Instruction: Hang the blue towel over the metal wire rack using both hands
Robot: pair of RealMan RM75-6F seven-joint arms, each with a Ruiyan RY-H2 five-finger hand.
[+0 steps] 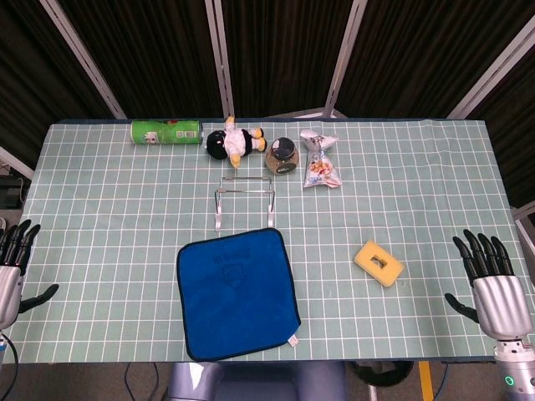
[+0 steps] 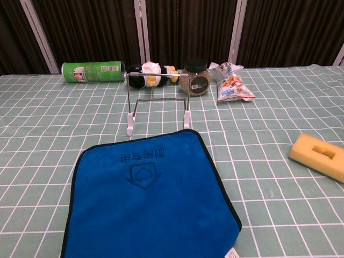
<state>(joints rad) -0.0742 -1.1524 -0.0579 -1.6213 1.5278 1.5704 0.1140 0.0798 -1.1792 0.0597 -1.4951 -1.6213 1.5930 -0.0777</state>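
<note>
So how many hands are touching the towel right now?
0. The left hand hovers over the table's left edge, the right hand over its right edge, both clear of the towel.

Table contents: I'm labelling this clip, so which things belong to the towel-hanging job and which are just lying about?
For the job:
blue towel, flat
metal wire rack, behind it
left hand, right hand, both empty

Lying about:
green can
plush toy
jar
snack bag
yellow sponge
</note>
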